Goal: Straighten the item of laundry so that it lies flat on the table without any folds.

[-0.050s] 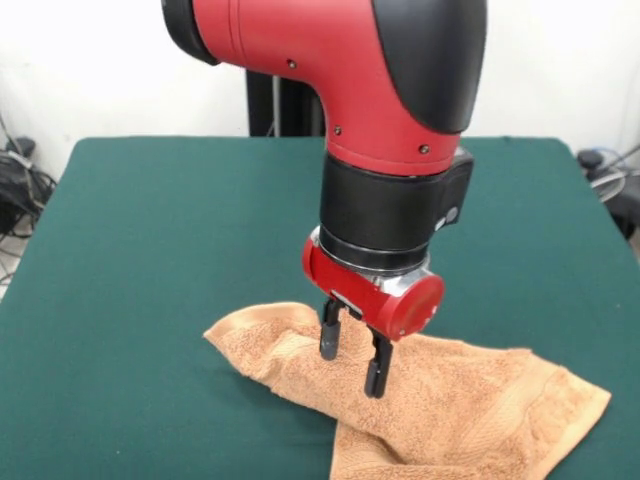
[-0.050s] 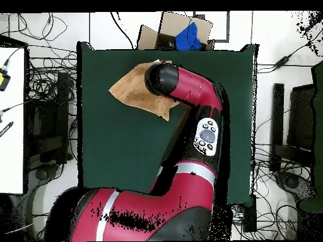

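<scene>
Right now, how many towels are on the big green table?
1. The light orange-tan terry-cloth towel lies rumpled near one edge of the dark green felt-covered table, under the red gripper. The red arm hides part of it in the overhead view.

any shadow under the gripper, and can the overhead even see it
Front view: the open gripper hangs over the towel with only a faint soft shadow beneath it, under even light. Overhead view: the arm hides the gripper and part of the towel.
</scene>
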